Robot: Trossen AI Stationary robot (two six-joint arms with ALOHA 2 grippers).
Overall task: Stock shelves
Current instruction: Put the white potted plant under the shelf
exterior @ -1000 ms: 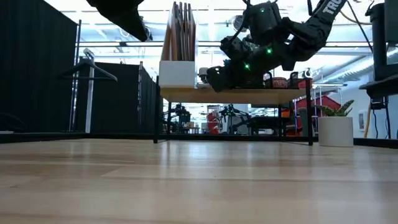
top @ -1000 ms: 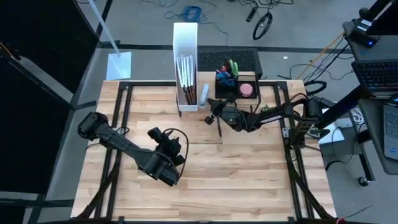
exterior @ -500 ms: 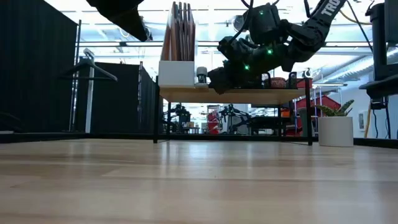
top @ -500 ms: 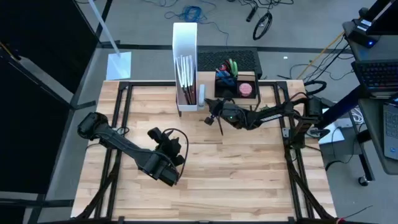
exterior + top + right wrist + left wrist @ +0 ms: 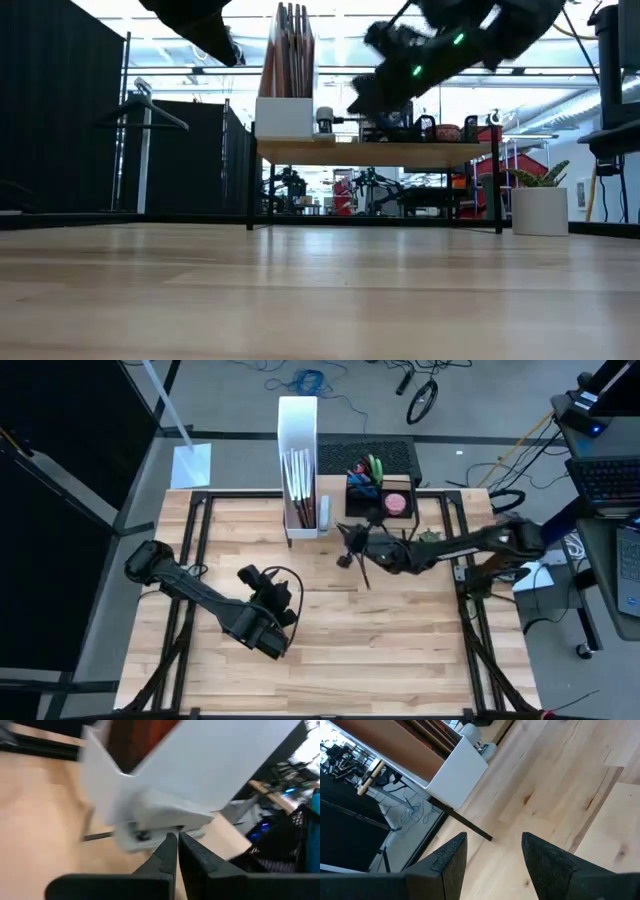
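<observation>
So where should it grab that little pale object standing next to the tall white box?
Probably across its narrow upright body, coming from above or the open table side: the small pale object stands close beside the tall white file box, which blocks that flank.

one wooden riser shelf, one white file box, one black organizer tray, two robot arms

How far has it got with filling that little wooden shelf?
Already on the shelf: a white file box of boards, a small white item beside it, and a black tray of supplies. In hand: nothing visible; the right pincer is shut, raised over the shelf near the white item. The left pincer waits open over the table. A potted plant is still unshelved on the table.
</observation>
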